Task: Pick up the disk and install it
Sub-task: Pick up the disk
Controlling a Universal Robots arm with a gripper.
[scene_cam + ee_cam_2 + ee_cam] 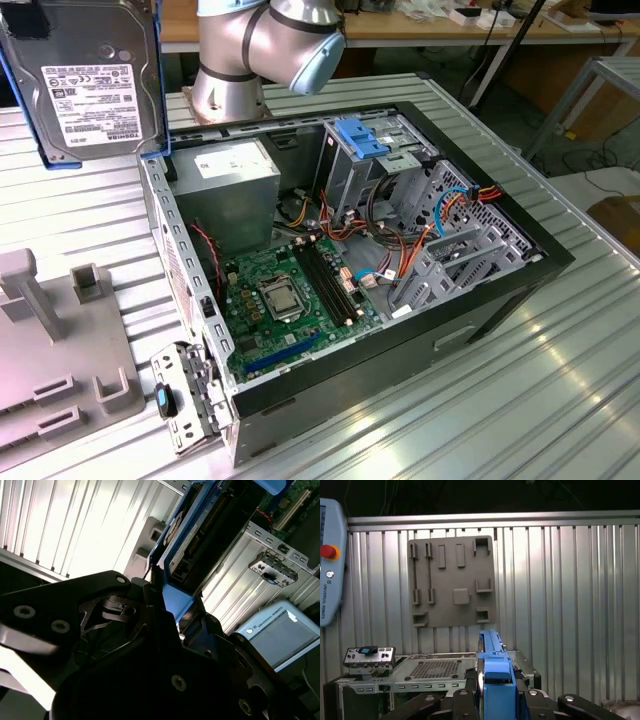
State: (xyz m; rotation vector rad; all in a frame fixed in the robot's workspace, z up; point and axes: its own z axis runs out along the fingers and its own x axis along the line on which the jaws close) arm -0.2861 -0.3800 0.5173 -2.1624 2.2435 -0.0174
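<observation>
Exterior view: the disk (88,85) hangs high at the exterior view's left, its broad face upright and its label toward the camera. It is well apart from the open computer case (480,300) lying on the ribbed table (500,400). That height probably keeps it clear of the case wall and of the drive cage (400,190) with its blue bracket (362,138). The arm (270,45) rises from behind the case, its bulky joint turned away from the disk's side.

Second wrist view: the gripper (172,605) is clamped on the disk's (195,545) blue carrier frame. Dark fingers (150,592) press from either side, and the drive juts out beyond them with its connector edge showing. Holding one end seems meant to leave the rest of the body free.

First wrist view: the disk (495,675) shows edge-on between the gripper's (495,696) links, above the case. A grey fixture plate (452,582) lies on the table beyond, with a teach pendant (330,565) off to one side. The wrist appears to point down toward the table, so the disk hangs vertically beneath it.
</observation>
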